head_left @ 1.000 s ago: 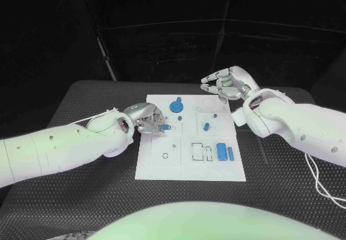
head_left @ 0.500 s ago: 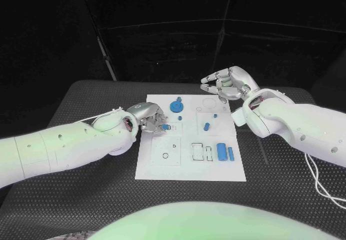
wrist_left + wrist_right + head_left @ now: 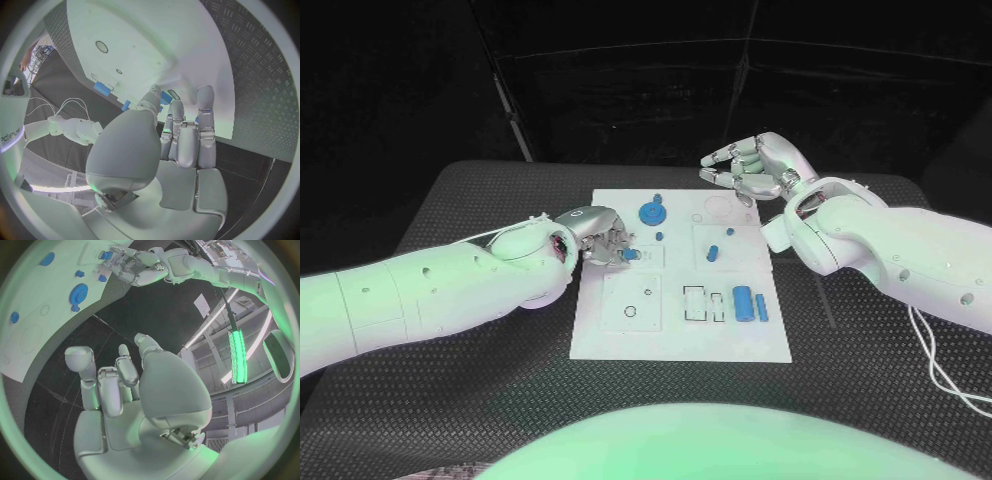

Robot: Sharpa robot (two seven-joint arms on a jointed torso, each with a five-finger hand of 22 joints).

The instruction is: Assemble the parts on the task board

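1. Head view: task board [image 3: 678, 335] lies mid-table. Left hand [image 3: 597, 238] is over the board's left side, fingers curled in around a small blue part [image 3: 630, 255] at the fingertips; it looks pinched, though contact is partly hidden. Right hand [image 3: 756, 165] hovers off the board's far right corner, fingers loosely curled, holding nothing. Blue disc part [image 3: 652, 213] sits near the far edge, two upright blue bars [image 3: 750, 303] stand toward the near right.
2. Left wrist view: left hand [image 3: 178, 145] has its fingers pressed close together, tips down on the board [image 3: 125, 35]; a blue piece [image 3: 165, 98] shows between them.
3. Right wrist view: right hand [image 3: 122, 382] is part-curled and empty; the board [image 3: 37, 305] is well apart.
4. Judgement: seating the small part. Keep it square to its slot, lower slowly, don't release until it is seated.
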